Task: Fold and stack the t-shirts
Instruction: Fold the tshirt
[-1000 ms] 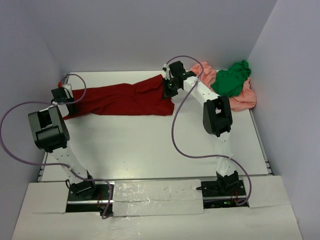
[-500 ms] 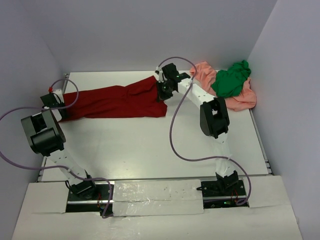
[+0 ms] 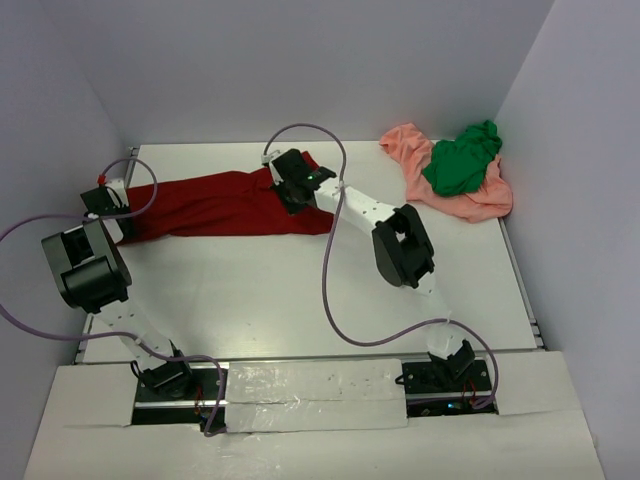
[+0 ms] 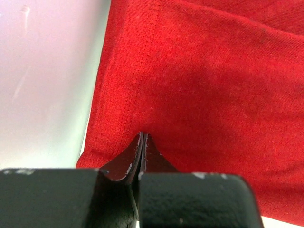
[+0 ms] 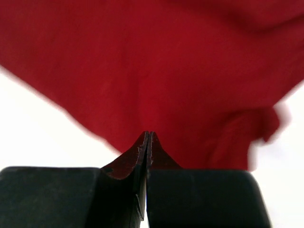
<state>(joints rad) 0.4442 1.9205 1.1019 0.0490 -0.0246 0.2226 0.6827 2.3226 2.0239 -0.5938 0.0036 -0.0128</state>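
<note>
The dark red t-shirt point(image 3: 225, 205) lies stretched in a long band across the far left of the table point(image 3: 300, 290). My left gripper point(image 3: 120, 222) is shut on its left end; in the left wrist view the closed tips point(image 4: 143, 135) pinch the cloth point(image 4: 199, 90) close to a stitched hem. My right gripper point(image 3: 283, 185) sits over the band's right part, shut but empty above the red cloth point(image 5: 156, 71). A bright green t-shirt point(image 3: 462, 158) lies crumpled on a salmon-pink t-shirt point(image 3: 485, 200) in the far right corner.
Grey walls close the table on the left, back and right. My left arm's elbow point(image 3: 85, 265) stands near the left wall, and the right arm's elbow point(image 3: 402, 245) is at mid-table. Purple cables point(image 3: 330, 260) loop from both arms.
My right gripper has swung left from the shirt's right end to over its right-middle part. My left gripper has shifted left toward the wall, drawing the shirt's left end with it.
</note>
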